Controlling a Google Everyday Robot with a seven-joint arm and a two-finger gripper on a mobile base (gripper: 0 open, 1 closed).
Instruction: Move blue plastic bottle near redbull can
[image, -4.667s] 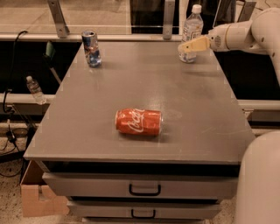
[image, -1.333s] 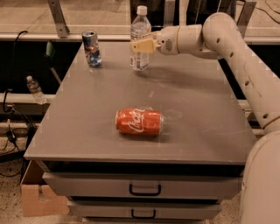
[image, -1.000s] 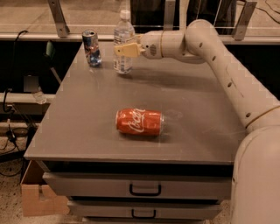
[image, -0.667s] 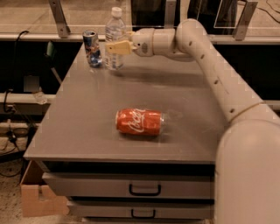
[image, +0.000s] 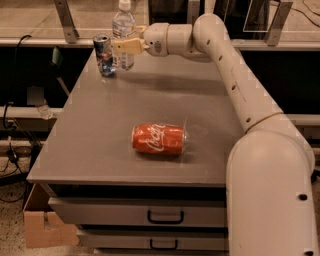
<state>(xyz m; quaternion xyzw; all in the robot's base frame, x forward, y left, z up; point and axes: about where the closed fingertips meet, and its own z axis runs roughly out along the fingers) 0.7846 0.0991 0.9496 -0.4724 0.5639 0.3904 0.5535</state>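
Note:
The blue plastic bottle (image: 123, 22), clear with a white cap, stands upright at the far left of the grey table (image: 150, 95). The redbull can (image: 104, 55) stands just left of it, a small gap apart. My gripper (image: 125, 46) reaches in from the right and is shut on the bottle's middle. The arm (image: 235, 80) stretches across the table's right side.
An orange-red Coca-Cola can (image: 159, 139) lies on its side in the middle of the table. Drawers (image: 165, 216) sit under the front edge. A cardboard box (image: 42, 227) is on the floor at the left. Metal rails run behind the table.
My gripper has carried the bottle leftward across the back of the table, from the far right corner to a spot right beside the redbull can.

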